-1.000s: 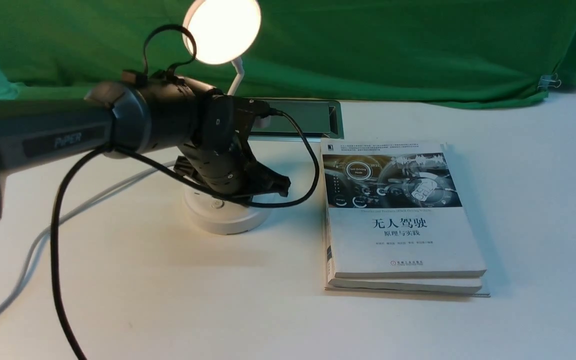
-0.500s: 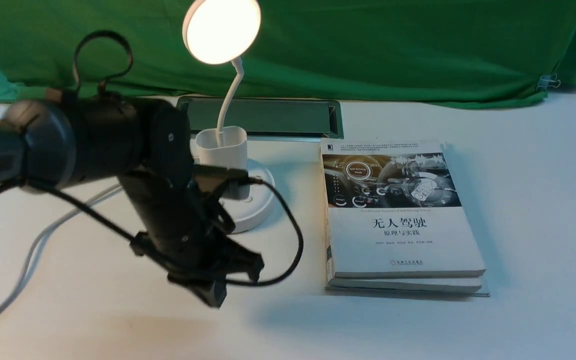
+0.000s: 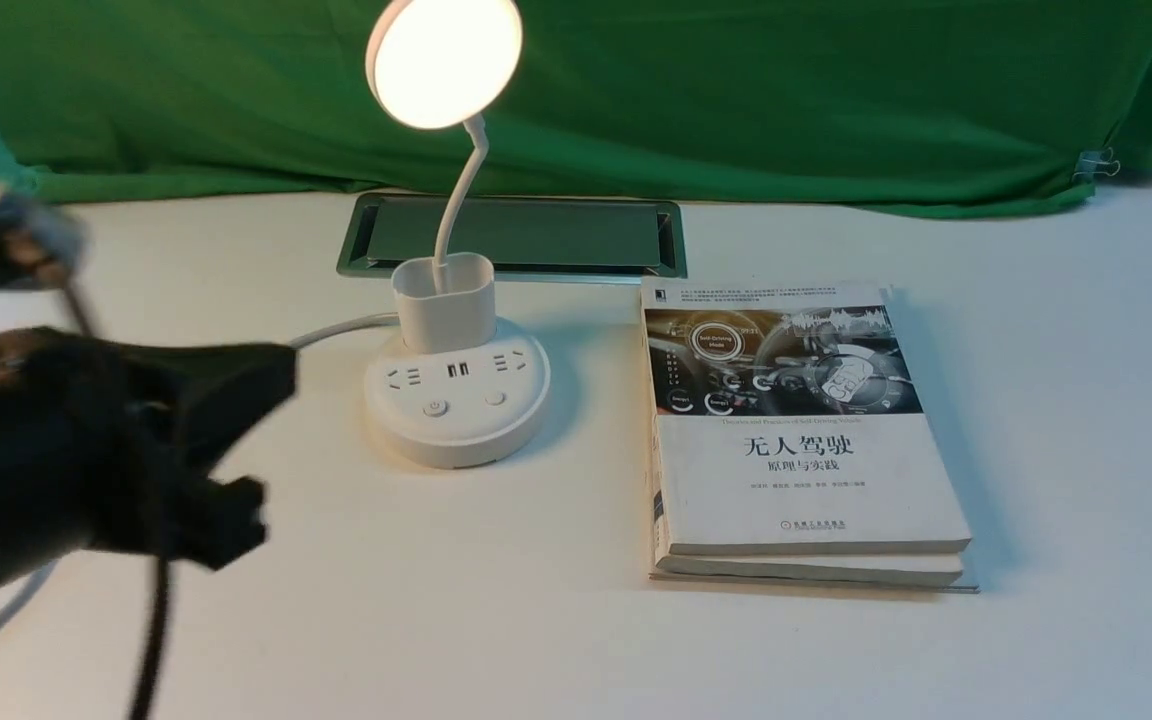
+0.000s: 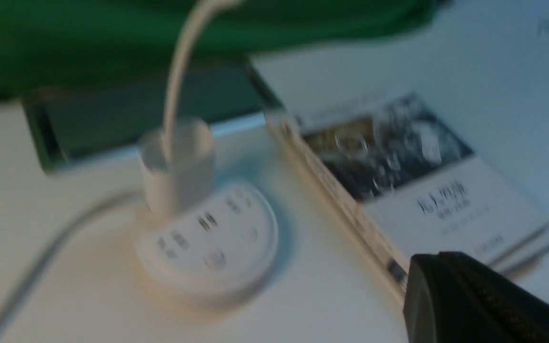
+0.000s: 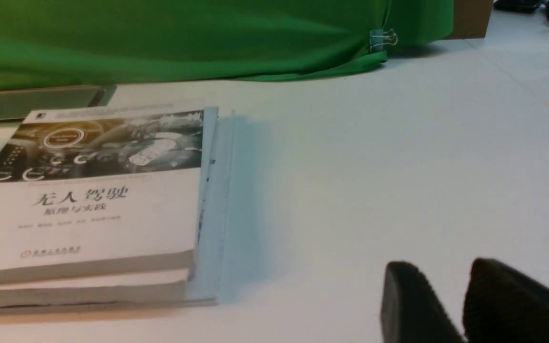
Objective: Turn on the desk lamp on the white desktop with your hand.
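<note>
The desk lamp [image 3: 456, 400] stands on the white desktop [image 3: 536, 640], its round disc head [image 3: 444, 60] glowing warm. Its base shows sockets and two buttons; a grey cord [image 3: 336, 328] runs off to the left. My left gripper [image 3: 236, 520] is blurred at the left edge, well clear of the lamp base, fingers pressed together and empty. In the left wrist view the lamp base [image 4: 208, 238] lies ahead of the gripper [image 4: 427, 267]. My right gripper [image 5: 439, 271] shows only in its wrist view, low over bare desktop, jaws a little apart, empty.
A thick book [image 3: 796, 430] lies right of the lamp; it also shows in the right wrist view [image 5: 93, 200]. A metal-framed cable slot [image 3: 516, 235] sits behind the lamp. Green cloth [image 3: 786, 100] covers the back. A black cable hangs from the left arm.
My left arm has pulled back from over the lamp base toward the left and near edge, uncovering the base. The lamp stays lit throughout.
</note>
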You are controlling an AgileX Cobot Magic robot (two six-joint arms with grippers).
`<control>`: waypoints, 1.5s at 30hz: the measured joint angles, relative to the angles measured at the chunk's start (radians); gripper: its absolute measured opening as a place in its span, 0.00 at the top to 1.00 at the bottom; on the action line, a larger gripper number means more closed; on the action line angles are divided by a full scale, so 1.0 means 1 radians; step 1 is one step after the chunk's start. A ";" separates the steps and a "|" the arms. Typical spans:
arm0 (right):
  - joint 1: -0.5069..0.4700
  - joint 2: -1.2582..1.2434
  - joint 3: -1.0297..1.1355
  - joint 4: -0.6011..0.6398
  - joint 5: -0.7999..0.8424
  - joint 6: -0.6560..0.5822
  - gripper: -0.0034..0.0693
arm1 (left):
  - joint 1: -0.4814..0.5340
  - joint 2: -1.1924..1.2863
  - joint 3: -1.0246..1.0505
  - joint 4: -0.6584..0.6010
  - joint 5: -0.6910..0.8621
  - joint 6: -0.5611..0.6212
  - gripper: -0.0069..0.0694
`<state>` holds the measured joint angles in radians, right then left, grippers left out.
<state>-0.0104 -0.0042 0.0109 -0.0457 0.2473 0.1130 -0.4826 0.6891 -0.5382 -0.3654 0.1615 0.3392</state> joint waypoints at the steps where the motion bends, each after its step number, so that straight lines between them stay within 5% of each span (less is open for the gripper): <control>1: 0.000 0.000 0.000 0.000 0.000 0.000 0.62 | 0.000 -0.041 0.047 0.025 -0.037 0.019 0.91; 17: 0.000 0.000 0.000 0.000 0.000 0.000 0.62 | 0.000 -0.221 0.452 0.129 -0.212 0.058 0.91; 27: 0.000 0.000 0.000 0.000 -0.003 0.000 0.62 | 0.013 -0.297 0.537 0.144 -0.796 0.083 0.91; 32: 0.000 0.000 0.000 0.000 -0.001 0.000 0.62 | 0.087 -0.466 0.541 0.137 -0.686 0.074 0.91; 39: 0.000 0.000 0.000 0.000 -0.002 0.000 0.62 | 0.262 -0.686 0.542 0.254 -0.250 -0.204 0.91; 45: 0.000 0.000 0.000 0.000 -0.001 0.000 0.62 | 0.313 -0.688 0.545 0.267 0.070 -0.267 0.91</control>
<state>-0.0104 -0.0042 0.0109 -0.0457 0.2466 0.1133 -0.1695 0.0006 0.0069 -0.0980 0.2314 0.0726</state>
